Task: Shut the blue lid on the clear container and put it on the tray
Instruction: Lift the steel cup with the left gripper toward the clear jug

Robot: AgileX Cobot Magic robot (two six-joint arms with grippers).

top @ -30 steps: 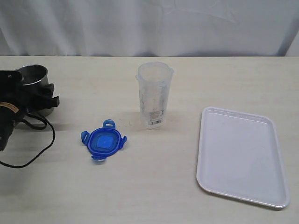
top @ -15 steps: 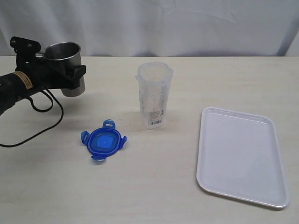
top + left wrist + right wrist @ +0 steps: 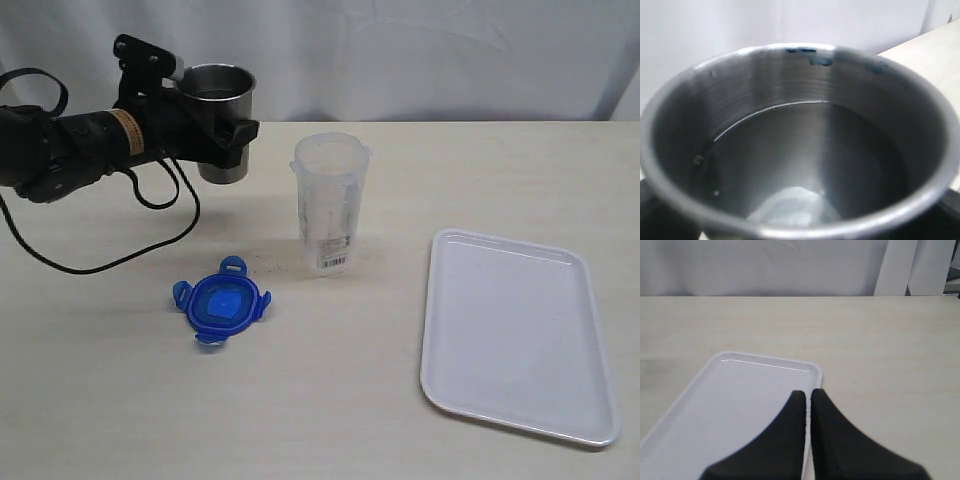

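The blue lid [image 3: 221, 301] lies flat on the table, left of and in front of the clear container [image 3: 329, 203], which stands upright and uncovered. The white tray [image 3: 515, 335] lies bare at the right. My left gripper [image 3: 207, 118] is shut on a grey steel cup [image 3: 221, 120] and holds it upright in the air, up and to the left of the container. The cup's inside [image 3: 800, 150] fills the left wrist view and shows a liquid line. My right gripper [image 3: 808, 395] is shut with nothing in it, short of the tray.
A black cable [image 3: 120, 260] from the left arm loops over the table left of the lid. A white curtain [image 3: 400, 50] closes off the back. The right arm is outside the exterior view.
My left arm has lifted the steel cup off the far-left table and carried it up and rightward toward the clear container. Lid, container, tray and right gripper have not moved.
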